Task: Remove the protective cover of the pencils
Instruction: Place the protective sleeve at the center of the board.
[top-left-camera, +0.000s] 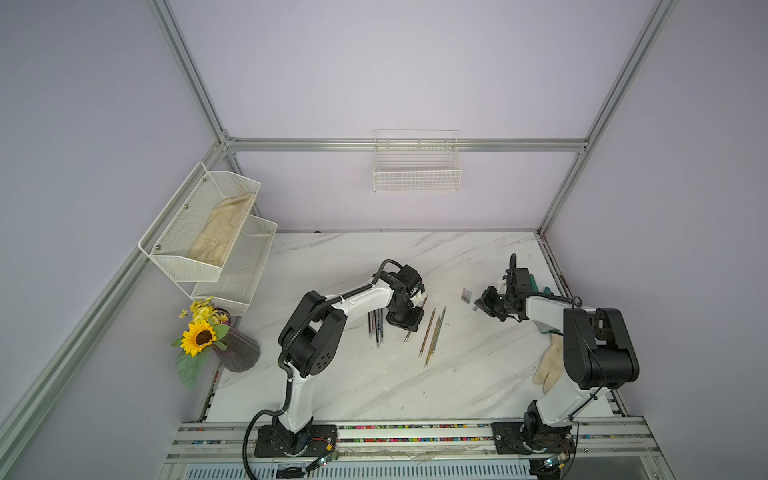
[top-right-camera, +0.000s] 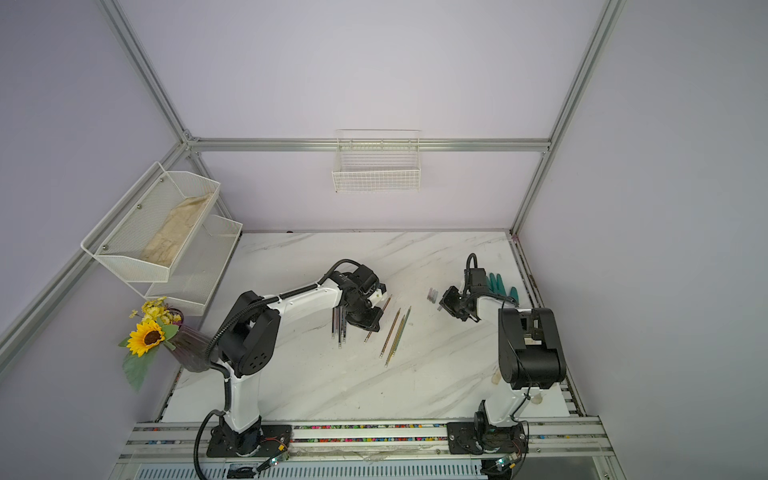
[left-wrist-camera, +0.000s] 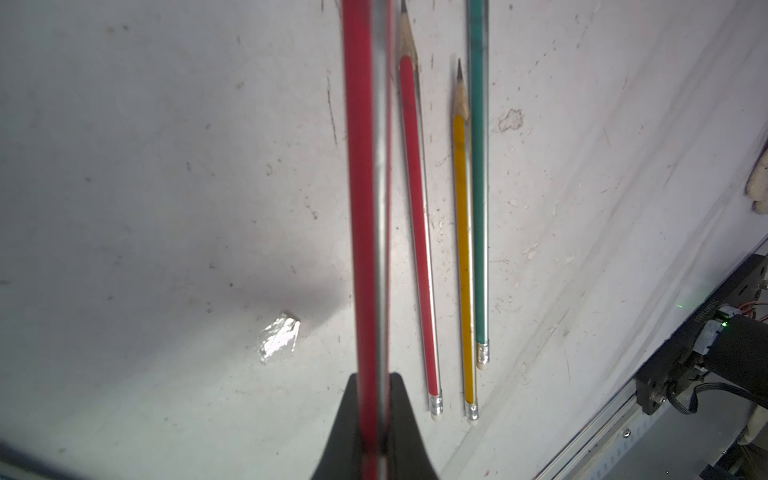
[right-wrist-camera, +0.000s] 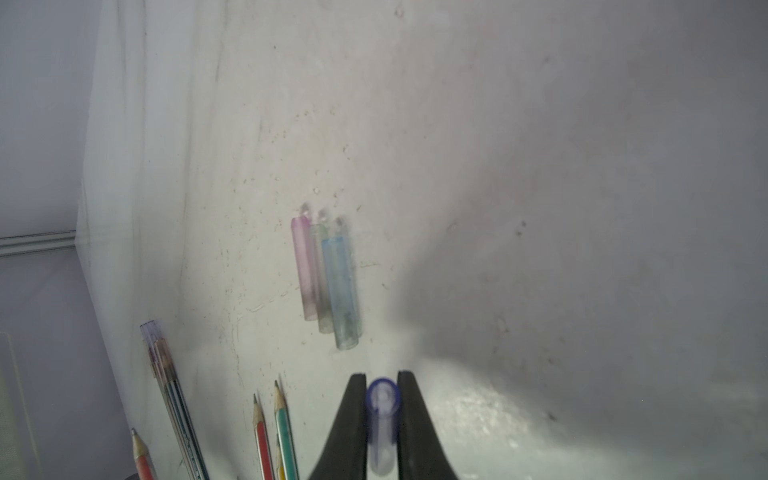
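My left gripper (left-wrist-camera: 374, 378) is shut on a red pencil (left-wrist-camera: 365, 187) that runs lengthwise between the jaws, low over the table; both top views show this gripper (top-left-camera: 402, 321) (top-right-camera: 366, 320) at mid table. Three bare pencils, red (left-wrist-camera: 417, 232), yellow (left-wrist-camera: 463, 257) and green (left-wrist-camera: 478, 178), lie side by side to its right (top-left-camera: 432, 336). Dark capped pencils (top-left-camera: 376, 328) (right-wrist-camera: 174, 399) lie to its left. My right gripper (right-wrist-camera: 382, 377) (top-left-camera: 478, 305) is shut on a translucent blue cover (right-wrist-camera: 382, 419). Three removed covers (right-wrist-camera: 328, 278) (top-left-camera: 466, 294) lie together just beyond it.
A vase of sunflowers (top-left-camera: 232, 345) stands at the table's left edge under white mesh shelves (top-left-camera: 208, 232). A cream glove (top-left-camera: 548, 365) and a green glove (top-right-camera: 498, 286) lie by the right arm. A wire basket (top-left-camera: 417, 166) hangs on the back wall. A foil scrap (left-wrist-camera: 280, 338) lies near the left gripper.
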